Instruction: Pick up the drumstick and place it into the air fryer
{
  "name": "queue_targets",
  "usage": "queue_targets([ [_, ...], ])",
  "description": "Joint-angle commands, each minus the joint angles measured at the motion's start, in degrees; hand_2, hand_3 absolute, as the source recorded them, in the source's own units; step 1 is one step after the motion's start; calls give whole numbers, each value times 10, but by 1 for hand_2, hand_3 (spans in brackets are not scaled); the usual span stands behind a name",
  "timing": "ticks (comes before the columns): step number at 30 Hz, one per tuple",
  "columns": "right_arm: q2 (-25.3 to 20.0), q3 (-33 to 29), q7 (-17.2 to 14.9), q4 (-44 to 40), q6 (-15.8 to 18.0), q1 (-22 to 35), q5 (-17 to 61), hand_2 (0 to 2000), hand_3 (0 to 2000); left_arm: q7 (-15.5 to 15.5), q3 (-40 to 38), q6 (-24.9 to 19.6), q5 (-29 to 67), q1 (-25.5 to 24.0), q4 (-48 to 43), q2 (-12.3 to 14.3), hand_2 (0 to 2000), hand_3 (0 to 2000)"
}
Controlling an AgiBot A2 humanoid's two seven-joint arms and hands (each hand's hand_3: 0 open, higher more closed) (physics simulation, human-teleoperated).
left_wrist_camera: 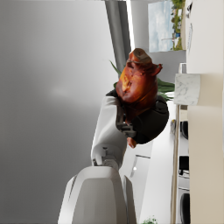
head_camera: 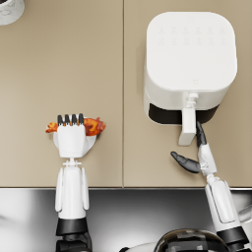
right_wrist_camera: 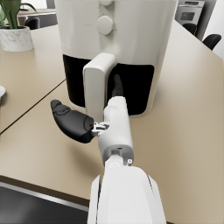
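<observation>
At the far left of the head view, a pale round pot (head_camera: 9,10) sits cut off in the table's back corner. The tan table (head_camera: 64,64) runs across the scene, with a seam down its middle.

The left hand (head_camera: 73,134) is on the left half of the table, its dark fingers (head_camera: 70,119) curled over the drumstick (head_camera: 92,126). The glazed orange-brown meat sticks out on both sides of the hand, more of it toward the seam. From the left wrist view, the hand (left_wrist_camera: 142,118) wraps around the lower part of the drumstick (left_wrist_camera: 138,83), fingers closed firmly on it, and the meaty end stands clear above them. Whether the drumstick rests on the table or is lifted off it cannot be told from these views. It is well apart from the air fryer.

On the right half of the table stands the white air fryer (head_camera: 189,61), its drawer handle (head_camera: 188,125) pointing toward the robot, with a dark panel showing on either side of it.

The right hand (head_camera: 196,150) is just in front of the fryer. Its fingers are spread wide: the straight ones (head_camera: 200,134) reach up beside the handle, while the thumb (head_camera: 184,161) juts out sideways, away from them. In the right wrist view, the hand (right_wrist_camera: 94,116) holds nothing; the fingers (right_wrist_camera: 117,85) lie right beside the handle (right_wrist_camera: 97,83), touching or nearly so, and the thumb (right_wrist_camera: 69,120) hangs free over the tabletop.
</observation>
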Motion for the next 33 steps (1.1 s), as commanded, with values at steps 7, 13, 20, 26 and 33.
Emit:
queue_targets([
  [7, -27, 23, 0, -52, -12, 54, 0, 0, 0, 1, -20, 3, 0, 9, -108, 8, 2000, 2000],
  [13, -25, 28, -3, -11, -70, 50, 1, 2000, 1960, 1, -2, 3, 0, -3, -107, 13, 2000, 2000],
  [20, 23, 83, -3, 90, 23, -14, 3, 2000, 2000, 1, 27, 1, 0, -14, -137, 19, 2000, 2000],
  [26, 91, 131, -2, 195, 16, -69, 3, 2000, 2000, 1, 60, 2, 0, 12, -159, 37, 2000, 2000],
  [33, 144, 171, 5, 270, 67, -102, 3, 2000, 2000, 1, 110, 2, -126, 52, -143, 68, 2000, 2000],
])
